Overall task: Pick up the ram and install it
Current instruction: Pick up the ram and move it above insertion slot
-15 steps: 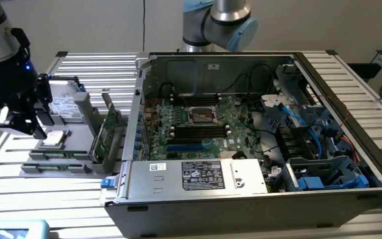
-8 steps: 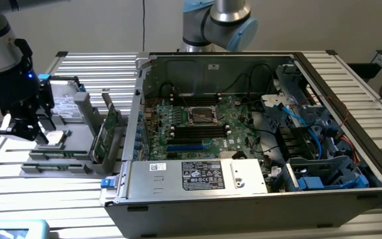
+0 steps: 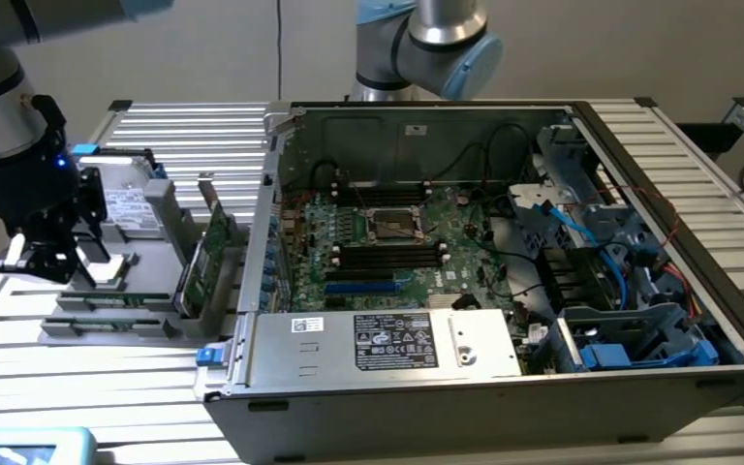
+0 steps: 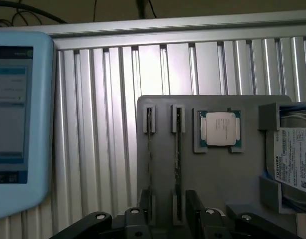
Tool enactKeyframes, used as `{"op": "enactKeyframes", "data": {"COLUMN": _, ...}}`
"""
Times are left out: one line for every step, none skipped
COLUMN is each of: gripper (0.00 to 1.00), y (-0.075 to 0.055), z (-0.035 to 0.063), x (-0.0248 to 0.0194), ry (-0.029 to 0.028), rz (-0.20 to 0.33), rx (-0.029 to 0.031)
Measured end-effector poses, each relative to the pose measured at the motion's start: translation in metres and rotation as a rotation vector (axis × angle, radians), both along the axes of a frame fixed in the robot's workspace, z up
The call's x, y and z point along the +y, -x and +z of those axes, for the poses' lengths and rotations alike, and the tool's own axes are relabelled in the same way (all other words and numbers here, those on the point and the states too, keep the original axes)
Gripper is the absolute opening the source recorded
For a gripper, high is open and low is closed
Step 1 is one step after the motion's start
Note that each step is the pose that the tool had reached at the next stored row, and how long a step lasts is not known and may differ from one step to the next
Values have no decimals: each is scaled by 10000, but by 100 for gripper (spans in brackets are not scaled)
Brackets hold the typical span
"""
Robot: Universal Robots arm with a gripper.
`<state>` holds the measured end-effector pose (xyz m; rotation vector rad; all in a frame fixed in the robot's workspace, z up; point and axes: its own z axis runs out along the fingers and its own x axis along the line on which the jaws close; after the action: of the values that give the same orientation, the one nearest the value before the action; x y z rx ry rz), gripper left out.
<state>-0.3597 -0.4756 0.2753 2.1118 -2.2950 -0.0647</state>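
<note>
Two sticks of ram [image 4: 178, 149] stood edge-up in the grey holder [image 4: 218, 179], at nine o'clock of the computer case [image 3: 411, 126] in the exterior view, and my open fingers [image 4: 195, 211] needed to straddle one squarely.

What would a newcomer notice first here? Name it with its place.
The open PC case fills the exterior view's middle and right, its motherboard bare. At that view's left the gripper hangs open over a grey tray, where two ram sticks stand on edge in slots beside a CPU.
</note>
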Motion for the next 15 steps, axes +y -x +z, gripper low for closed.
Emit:
{"op": "enactKeyframes", "data": {"gripper": 42, "y": 5, "z": -18, "x": 0, "ry": 0, "rz": -1, "rx": -1}}
{"op": "enactKeyframes", "data": {"gripper": 42, "y": 9, "z": -35, "x": 0, "ry": 1, "rz": -1, "rx": -2}}
{"op": "enactKeyframes", "data": {"gripper": 42, "y": 10, "z": -54, "x": 0, "ry": 0, "rz": -3, "rx": -3}}
{"op": "enactKeyframes", "data": {"gripper": 42, "y": 12, "z": -72, "x": 0, "ry": 0, "rz": -11, "rx": -3}}
{"op": "enactKeyframes", "data": {"gripper": 42, "y": 13, "z": -90, "x": 0, "ry": 1, "rz": -22, "rx": -3}}
{"op": "enactKeyframes", "data": {"gripper": 42, "y": 13, "z": -108, "x": 0, "ry": 1, "rz": -36, "rx": -3}}
{"op": "enactKeyframes", "data": {"gripper": 42, "y": 13, "z": -126, "x": 0, "ry": 0, "rz": -52, "rx": -3}}
{"op": "enactKeyframes", "data": {"gripper": 42, "y": 13, "z": -144, "x": 0, "ry": 0, "rz": -70, "rx": -4}}
{"op": "enactKeyframes", "data": {"gripper": 42, "y": 13, "z": -163, "x": 0, "ry": 1, "rz": -90, "rx": -3}}
{"op": "enactKeyframes", "data": {"gripper": 42, "y": 13, "z": -181, "x": 0, "ry": 0, "rz": -109, "rx": -3}}
{"op": "enactKeyframes", "data": {"gripper": 42, "y": 13, "z": -199, "x": -1, "ry": 0, "rz": -131, "rx": -3}}
{"op": "enactKeyframes", "data": {"gripper": 42, "y": 13, "z": -217, "x": -5, "ry": 0, "rz": -149, "rx": -3}}
{"op": "enactKeyframes", "data": {"gripper": 42, "y": 13, "z": -235, "x": -11, "ry": 0, "rz": -166, "rx": -3}}
{"op": "enactKeyframes", "data": {"gripper": 42, "y": 14, "z": -252, "x": -18, "ry": 2, "rz": -186, "rx": -2}}
{"op": "enactKeyframes", "data": {"gripper": 42, "y": 14, "z": -272, "x": -26, "ry": 2, "rz": -210, "rx": -3}}
